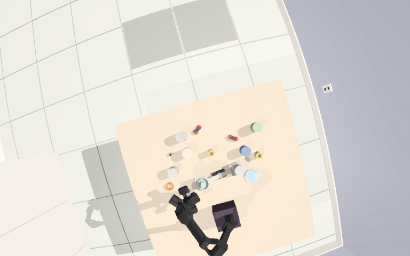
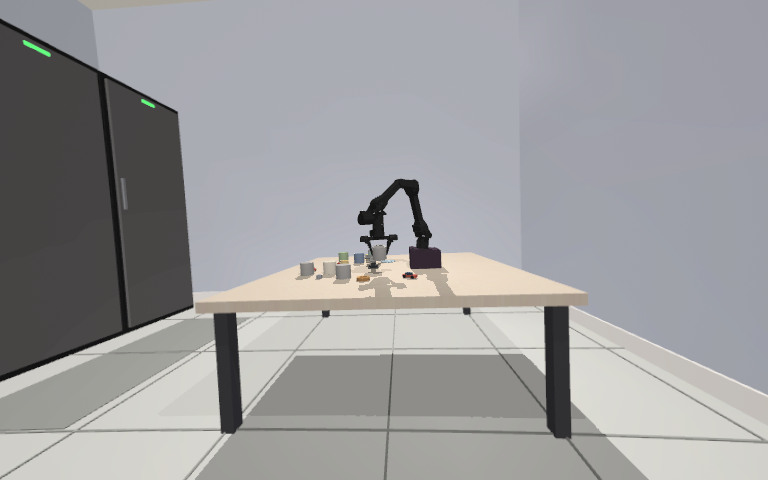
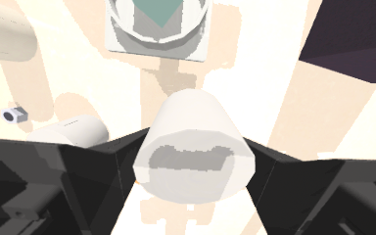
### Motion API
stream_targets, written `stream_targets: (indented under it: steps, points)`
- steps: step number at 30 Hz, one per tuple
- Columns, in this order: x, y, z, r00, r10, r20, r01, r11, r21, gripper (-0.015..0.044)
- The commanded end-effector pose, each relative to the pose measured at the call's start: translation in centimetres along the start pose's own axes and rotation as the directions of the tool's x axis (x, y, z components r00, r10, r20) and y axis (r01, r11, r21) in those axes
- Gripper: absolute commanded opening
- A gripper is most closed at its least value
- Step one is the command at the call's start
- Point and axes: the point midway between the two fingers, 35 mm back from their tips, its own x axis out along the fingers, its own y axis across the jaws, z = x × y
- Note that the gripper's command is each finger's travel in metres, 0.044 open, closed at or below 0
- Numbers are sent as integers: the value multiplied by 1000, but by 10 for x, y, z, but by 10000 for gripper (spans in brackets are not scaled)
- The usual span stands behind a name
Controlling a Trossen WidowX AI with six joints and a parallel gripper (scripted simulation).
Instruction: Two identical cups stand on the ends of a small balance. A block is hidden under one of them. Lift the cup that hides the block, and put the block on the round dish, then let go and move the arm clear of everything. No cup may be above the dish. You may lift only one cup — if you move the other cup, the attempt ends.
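One cup (image 2: 378, 252) (image 3: 195, 147) is held in the claw (image 1: 190, 192) (image 2: 379, 252) (image 3: 191, 134), which stands fairly wide, its fingers pressed on the cup's two sides. Landmark: the balance (image 1: 219, 175).

Positions. Block (image 1: 202, 184) (image 3: 159, 11), green, uncovered, sits in the round holder at the balance's near-claw end. Second cup (image 1: 238, 169) stands upright on the balance's opposite end. Dish (image 1: 251, 176), pale blue, lies just beyond that end, beside the second cup; nothing is seen on it. Held cup hangs off the block's end of the balance, on the side away from the dish, apart from the balance.

Reasons (inferred). The wide grip fits the cup's body. The cup is carried outward so that the block can be reached from above and no cup passes over the dish. Next step is probably to set the cup on the tabletop (image 1: 274, 202) (image 2: 495, 285), avoiding the orange ring (image 1: 166, 186) (image 2: 363, 278) further out from the balance. Risk: the later carry to the dish passes near the second cup, which must not be touched.

Markings. No brand, label or writing is legible.
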Motion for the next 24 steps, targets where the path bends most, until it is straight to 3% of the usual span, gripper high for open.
stream_targets:
  steps: [1,15,24]
  points:
    - [10,-8,-15,1000,2,-9,-2,1000,12,0]
    - [55,-14,-25,1000,5,-13,-4,1000,21,0]
    - [63,-14,-25,1000,5,-13,-4,1000,21,0]
